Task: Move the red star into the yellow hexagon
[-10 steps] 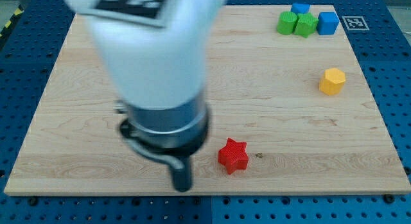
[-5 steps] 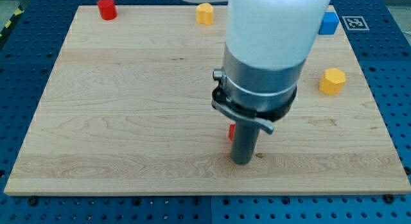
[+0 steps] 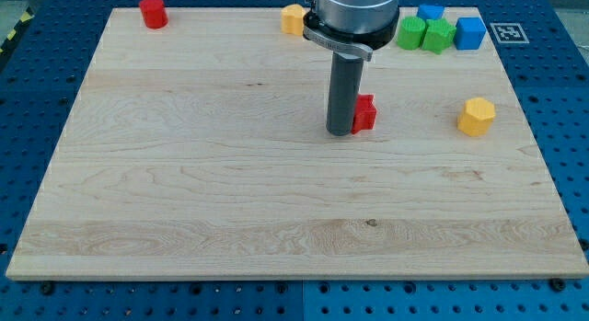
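The red star [image 3: 365,113] lies right of the board's middle, partly hidden behind the dark rod. My tip [image 3: 340,131] rests on the board touching the star's left side. The yellow hexagon [image 3: 477,116] sits near the board's right edge, well to the right of the star and level with it.
A red cylinder [image 3: 153,11] stands at the top left. A second yellow block [image 3: 293,18] sits at the top middle, by the arm. Two green blocks [image 3: 412,32] [image 3: 439,35] and two blue blocks [image 3: 470,32] [image 3: 430,12] cluster at the top right.
The rod has swept from the view's bottom left to the middle and up, pushing the red star up and slightly right, closer to the yellow hexagon's level.
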`<state>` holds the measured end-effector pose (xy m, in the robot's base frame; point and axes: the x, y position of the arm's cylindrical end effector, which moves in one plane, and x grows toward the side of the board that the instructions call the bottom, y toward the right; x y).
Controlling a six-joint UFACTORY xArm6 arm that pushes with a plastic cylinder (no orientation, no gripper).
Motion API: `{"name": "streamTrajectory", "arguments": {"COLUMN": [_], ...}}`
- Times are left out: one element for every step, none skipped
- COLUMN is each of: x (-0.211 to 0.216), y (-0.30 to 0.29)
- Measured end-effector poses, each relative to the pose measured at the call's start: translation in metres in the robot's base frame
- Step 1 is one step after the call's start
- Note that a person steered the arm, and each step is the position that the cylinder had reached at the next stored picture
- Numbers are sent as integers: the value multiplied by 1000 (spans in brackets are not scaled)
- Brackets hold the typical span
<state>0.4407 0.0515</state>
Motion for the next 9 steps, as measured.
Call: {"name": "streamTrajectory", "arguments": {"x": [-3,-12,-14,-26,-29,-29,-26,-25,-25], "y": [-3,-3,-3,-3,-3,10,49,87,122]}}
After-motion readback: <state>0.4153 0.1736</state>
